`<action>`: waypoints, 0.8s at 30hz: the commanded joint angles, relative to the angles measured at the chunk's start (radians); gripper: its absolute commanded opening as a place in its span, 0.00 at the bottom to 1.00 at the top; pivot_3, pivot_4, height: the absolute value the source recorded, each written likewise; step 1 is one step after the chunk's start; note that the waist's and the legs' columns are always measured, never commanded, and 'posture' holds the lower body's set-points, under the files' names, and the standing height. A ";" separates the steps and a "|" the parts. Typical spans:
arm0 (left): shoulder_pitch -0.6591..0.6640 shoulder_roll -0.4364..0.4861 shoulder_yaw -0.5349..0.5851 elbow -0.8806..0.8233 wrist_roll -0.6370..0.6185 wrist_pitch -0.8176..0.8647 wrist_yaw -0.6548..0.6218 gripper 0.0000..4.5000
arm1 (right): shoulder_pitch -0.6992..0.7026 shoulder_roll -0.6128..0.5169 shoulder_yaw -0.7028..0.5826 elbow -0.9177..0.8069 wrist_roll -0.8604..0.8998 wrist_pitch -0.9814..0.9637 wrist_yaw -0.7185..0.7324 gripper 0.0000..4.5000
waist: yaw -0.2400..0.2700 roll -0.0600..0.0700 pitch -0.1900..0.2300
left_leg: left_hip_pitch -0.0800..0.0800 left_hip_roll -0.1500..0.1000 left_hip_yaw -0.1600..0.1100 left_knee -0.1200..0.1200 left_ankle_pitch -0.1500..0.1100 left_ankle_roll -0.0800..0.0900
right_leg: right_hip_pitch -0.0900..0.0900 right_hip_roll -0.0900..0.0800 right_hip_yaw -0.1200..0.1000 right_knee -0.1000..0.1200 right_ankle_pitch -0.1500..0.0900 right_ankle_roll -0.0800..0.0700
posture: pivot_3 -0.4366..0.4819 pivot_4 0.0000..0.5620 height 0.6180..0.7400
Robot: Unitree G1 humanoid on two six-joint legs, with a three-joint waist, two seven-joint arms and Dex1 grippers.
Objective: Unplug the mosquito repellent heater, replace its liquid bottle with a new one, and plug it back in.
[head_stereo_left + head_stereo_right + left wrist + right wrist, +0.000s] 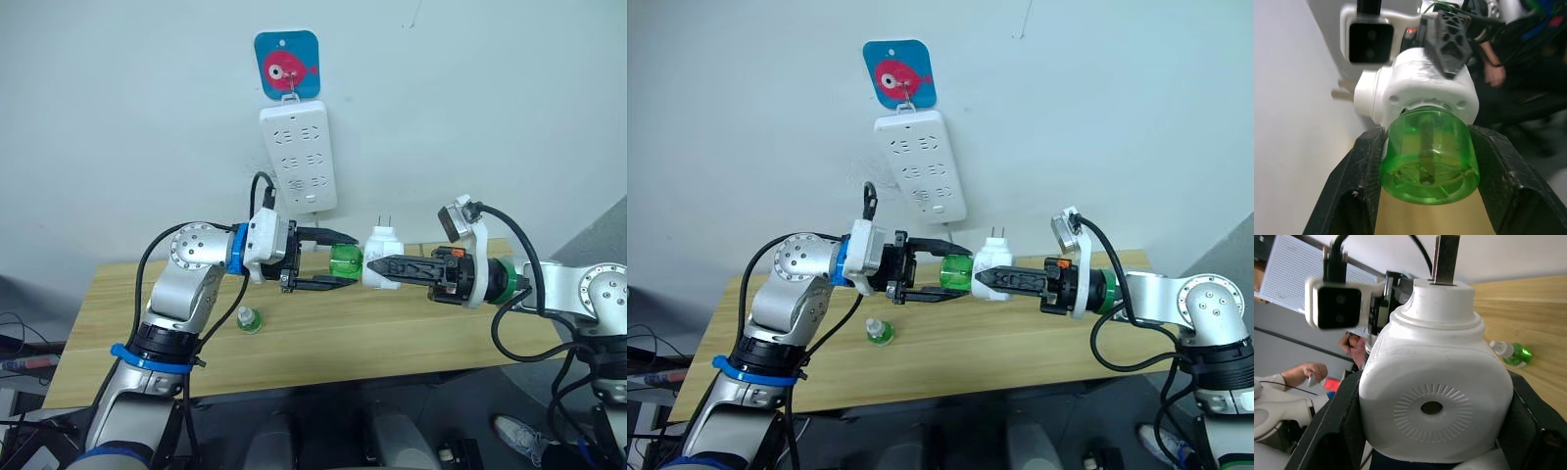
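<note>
The heater (382, 253) is off the wall strip (298, 157) and held in mid-air above the tabletop (411, 333), prongs pointing up. The step in hand looks like removing the old bottle (345, 262), which is seated in the heater's end and faces the left arm.

To do it well, the right gripper (370, 264) should keep the heater rigid while the left gripper (351, 259) turns the bottle about its own axis and draws it straight out along that axis — any sideways pull would lever the neck against the socket. The grip on the bottle needs to be firm but not crushing, since the green plastic looks thin and smooth and could slip or flex. Whether the neck is threaded or push-fit I cannot tell.

Right jaws: closed on the heater's white body, one finger on each flat side, as the right wrist view shows.

Left jaws: narrowed around the bottle, one finger on each side of its round base; in the left wrist view both fingers (1359, 196) press against the green wall, so it appears gripped.

The new bottle (249, 319) — pale green with a white top — stands on the tabletop, below the left jaws and well apart from them, ready for the swap.
</note>
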 commanded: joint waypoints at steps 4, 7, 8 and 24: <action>-0.129 0.079 -0.036 0.028 -0.176 0.479 -0.072 0.51 | -0.013 -0.042 -0.016 -0.130 0.036 0.015 0.092 0.68 | -0.001 0.001 0.001 | 0.000 0.000 -0.001 0.000 0.000 0.000 | 0.000 0.001 -0.001 0.000 0.000 0.000 | 0.28 0.32 1.00; -0.149 0.068 -0.025 0.035 -0.166 0.449 -0.094 0.51 | -0.003 -0.042 -0.010 -0.136 0.040 -0.011 0.084 0.68 | 0.000 0.001 0.001 | -0.001 0.000 0.000 0.000 0.000 0.000 | 0.000 0.001 0.000 -0.001 0.000 0.000 | 0.28 0.32 1.00; -0.151 0.057 -0.015 0.043 -0.160 0.436 -0.084 0.51 | 0.002 -0.042 -0.011 -0.134 0.040 -0.021 0.080 0.68 | 0.000 0.001 0.001 | -0.001 0.000 0.000 0.000 0.000 0.000 | -0.001 0.001 0.000 -0.001 0.000 0.000 | 0.28 0.32 1.00; 0.121 -0.148 0.088 0.162 0.138 -0.689 -0.016 0.87 | 0.024 -0.047 -0.027 -0.088 0.041 -0.056 0.066 0.68 | 0.027 0.001 0.001 | -0.002 0.000 0.000 0.004 0.000 0.000 | 0.000 -0.001 0.000 -0.001 0.001 0.000 | 0.28 0.31 1.00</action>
